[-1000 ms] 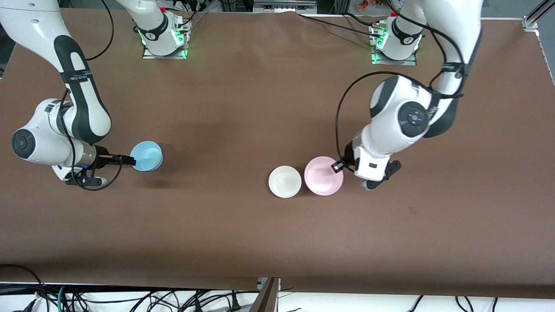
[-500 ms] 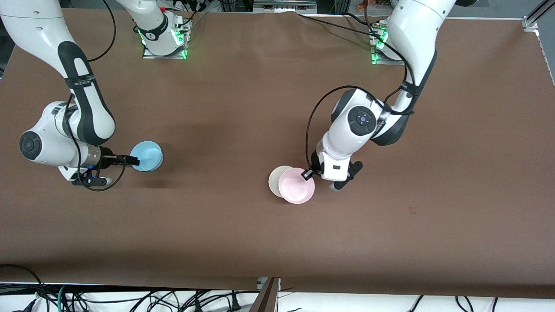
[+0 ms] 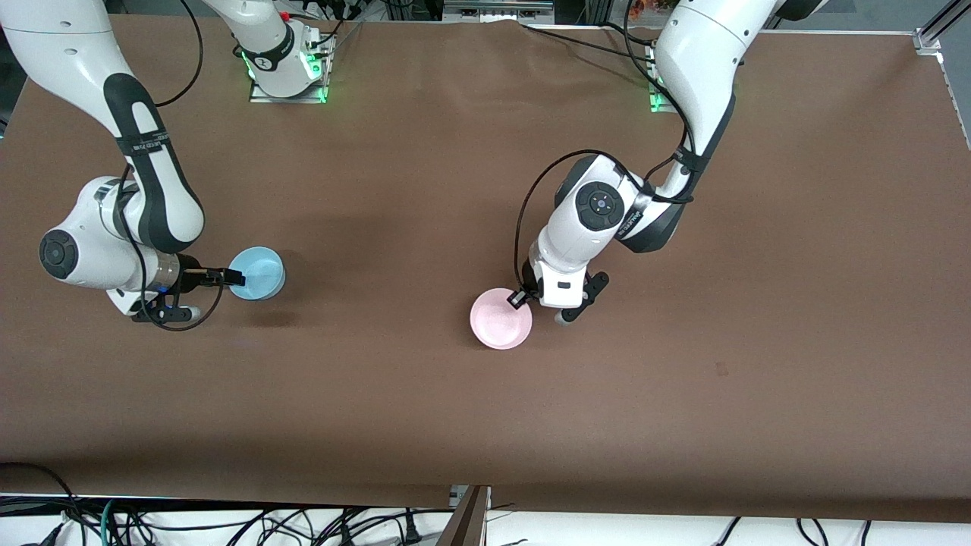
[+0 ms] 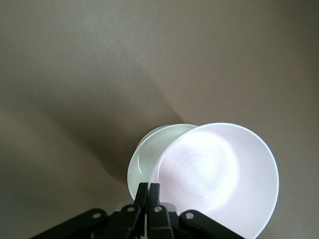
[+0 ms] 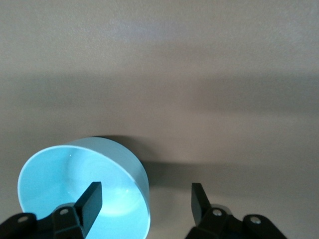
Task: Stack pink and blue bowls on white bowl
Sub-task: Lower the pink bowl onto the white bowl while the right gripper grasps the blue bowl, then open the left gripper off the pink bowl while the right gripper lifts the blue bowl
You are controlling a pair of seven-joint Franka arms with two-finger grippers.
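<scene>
My left gripper (image 3: 520,298) is shut on the rim of the pale pink bowl (image 3: 501,319) and holds it over the white bowl, which the pink bowl hides in the front view. In the left wrist view the gripper (image 4: 148,186) pinches the pink bowl's (image 4: 219,174) rim, and part of the white bowl (image 4: 147,157) shows under it, offset to one side. My right gripper (image 3: 231,278) is open at the light blue bowl (image 3: 259,271) near the right arm's end of the table. In the right wrist view the gripper (image 5: 145,194) has one finger inside the blue bowl (image 5: 75,194) and one outside its wall.
The brown table (image 3: 485,425) carries only the three bowls. Both arm bases (image 3: 288,61) stand along its edge farthest from the front camera. Cables lie off the table's near edge.
My left gripper has carried the pink bowl toward the right arm's end of the table, from beside the white bowl to over it. The right gripper has crept slightly closer around the blue bowl's rim.
</scene>
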